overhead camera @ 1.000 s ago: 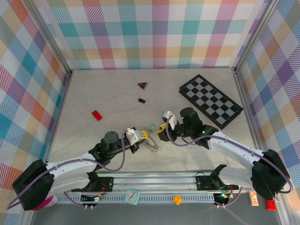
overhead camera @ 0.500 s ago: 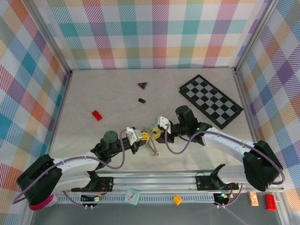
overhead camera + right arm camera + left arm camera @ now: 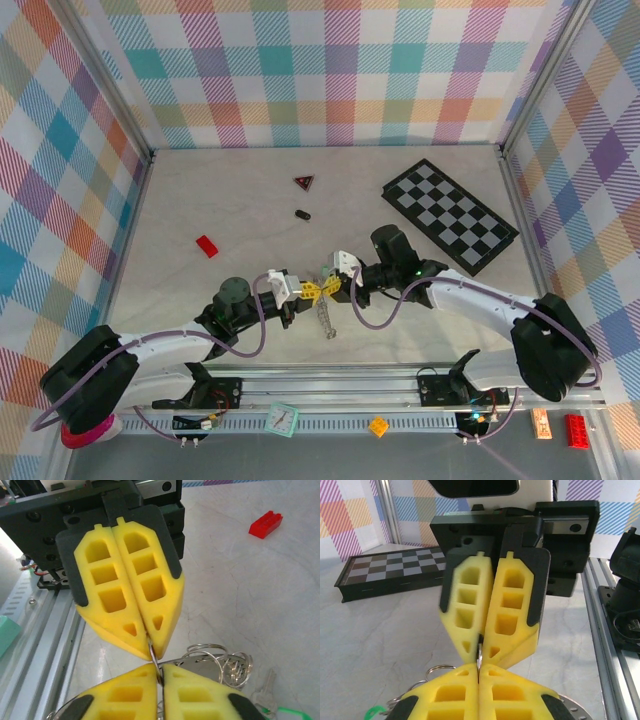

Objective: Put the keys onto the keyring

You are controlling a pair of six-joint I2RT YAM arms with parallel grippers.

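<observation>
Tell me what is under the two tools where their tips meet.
Below the left tool and right tool, both shut on the keyring, its silvery loops, the keys and a green tag hang in the air. What lies directly beneath the yellow fingers is covered.

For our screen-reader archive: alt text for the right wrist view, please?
Two shut yellow pincers meet tip to tip, the right pincer below and the left pincer above, both pinching a thin keyring. Keys bunch beside them; a red block sits farther off.
</observation>
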